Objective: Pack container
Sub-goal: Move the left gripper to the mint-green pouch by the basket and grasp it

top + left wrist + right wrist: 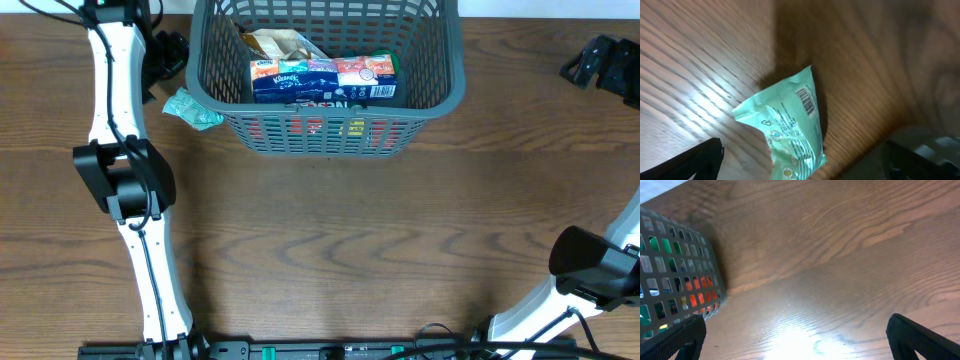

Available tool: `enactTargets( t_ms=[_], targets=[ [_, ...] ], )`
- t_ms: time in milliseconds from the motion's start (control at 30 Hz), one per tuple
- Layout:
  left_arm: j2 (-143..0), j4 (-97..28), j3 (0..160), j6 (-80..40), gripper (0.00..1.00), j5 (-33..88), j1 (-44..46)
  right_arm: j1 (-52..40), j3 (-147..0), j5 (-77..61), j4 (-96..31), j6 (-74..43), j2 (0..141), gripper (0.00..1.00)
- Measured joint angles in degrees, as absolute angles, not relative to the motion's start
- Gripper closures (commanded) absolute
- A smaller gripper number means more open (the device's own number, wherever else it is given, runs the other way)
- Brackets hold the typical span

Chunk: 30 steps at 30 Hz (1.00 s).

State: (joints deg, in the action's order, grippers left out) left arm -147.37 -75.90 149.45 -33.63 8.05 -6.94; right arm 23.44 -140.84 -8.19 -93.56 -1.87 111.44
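Though both stand released, the left end effector [812, 157] hovers over a mint packet [785, 127] on the bench [700, 60]. The right end effector [795, 340] faces bare bench.

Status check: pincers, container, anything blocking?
Left pincer open, above mint packet on table. Right pincer open, empty. Container part-filled, Kleenex pack on top. Nothing seen blocking the packet.
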Motion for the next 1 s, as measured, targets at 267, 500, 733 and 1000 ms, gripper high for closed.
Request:
enactTargets(
  t_ms=[267, 500, 733, 1000],
  targets=[
    [-150.56, -76.79, 149.45, -36.49, 0.02, 10.68, -6.37, 23.44, -140.84, -8.19, -93.43, -1.87, 111.44, 0.01],
    [-150.56, -77.19, 148.86, -37.36, 0.02, 11.14, -4.62, 23.44, -140.84, -8.19, -93.56, -1.87, 111.44, 0.01],
    [-150.56, -77.03, 143.63, -37.52, 0.01, 11.44, -3.75, 23.44, -140.84, -8.19, -94.59, -1.87, 111.44, 0.01],
    [-150.56, -75.11, 138.43, -37.52, 0.01, 11.44, -3.86, 23.44, -140.84, -8.19, -95.11, -1.87, 111.44, 0.01]
  ],
)
